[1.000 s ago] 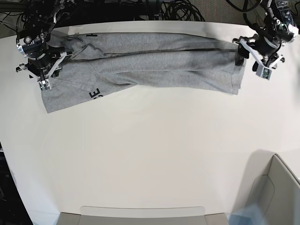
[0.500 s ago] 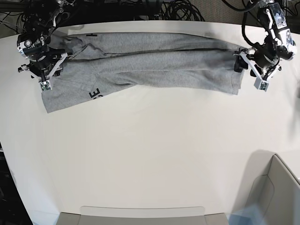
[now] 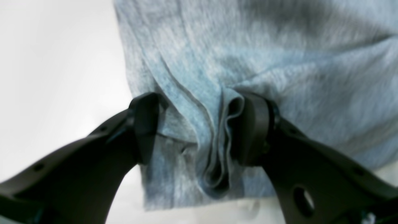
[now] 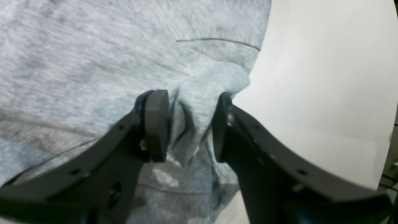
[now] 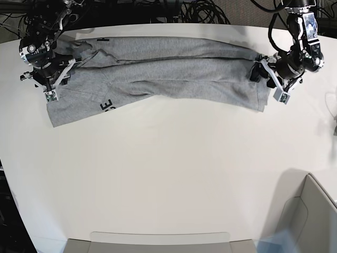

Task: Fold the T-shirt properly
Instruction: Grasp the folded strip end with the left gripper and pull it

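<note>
We see two black arms, the left gripper (image 5: 267, 79) and right gripper (image 5: 52, 79) edged with white brackets. Up close, our matte black fingers (image 3: 252, 130) curve like claws, drilled with small round holes; black cables trail behind.

The left arm reaches down from the far right corner in the base view, its left gripper (image 5: 268, 79) low at the end of the T-shirt (image 5: 174, 68). In its wrist view the black jaws stand wide apart, straddling a bunched fold of grey cloth; one pad touches the fold while the other stands just off it.

The right arm comes in at the far left, its right gripper (image 5: 52, 79) low over the opposite end. Its wrist view (image 4: 189, 124) shows the jaws partly parted with a puckered ridge of fabric between the pads; whether they pinch it cannot be told.
</note>
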`<state>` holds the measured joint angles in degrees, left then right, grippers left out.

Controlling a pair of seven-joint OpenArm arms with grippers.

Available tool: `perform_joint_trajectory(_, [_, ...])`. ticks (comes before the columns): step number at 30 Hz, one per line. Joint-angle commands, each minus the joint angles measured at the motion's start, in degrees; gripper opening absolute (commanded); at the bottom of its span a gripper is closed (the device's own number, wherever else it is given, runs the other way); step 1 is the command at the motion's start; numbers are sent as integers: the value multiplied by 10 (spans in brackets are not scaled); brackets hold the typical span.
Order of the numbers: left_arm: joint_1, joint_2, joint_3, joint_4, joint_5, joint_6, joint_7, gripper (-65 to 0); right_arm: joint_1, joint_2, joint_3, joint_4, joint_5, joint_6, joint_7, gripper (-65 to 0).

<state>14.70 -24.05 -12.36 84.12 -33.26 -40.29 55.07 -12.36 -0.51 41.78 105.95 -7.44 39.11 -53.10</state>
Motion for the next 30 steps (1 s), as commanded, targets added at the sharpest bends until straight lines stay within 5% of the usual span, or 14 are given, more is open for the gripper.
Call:
perform_joint_trajectory(1, [5, -7, 16, -29, 21, 3, 35, -265, 5, 12, 1, 10, 3, 9, 7, -421])
perform_joint_trajectory(7, [2, -17, 66, -118, 21, 3, 4, -311, 5, 13, 3, 11, 3, 9, 7, -421])
perform_joint_trajectory(13, [-1, -50, 107, -181, 21, 3, 10, -638, 5, 13, 3, 11, 3, 9, 7, -421])
perform_joint_trajectory(17, [-23, -63, 107, -259, 22, 3, 4, -650, 5, 13, 4, 12, 6, 9, 7, -421])
perform_joint_trajectory(23, [-46, -70, 12, -388, 21, 3, -47, -650, 32, 6, 26, 13, 7, 9, 7, -421])
perform_joint_trajectory(30, [-61, -88, -10, -415, 21, 3, -52, -650, 54, -2, 57, 22, 7, 9, 7, -421])
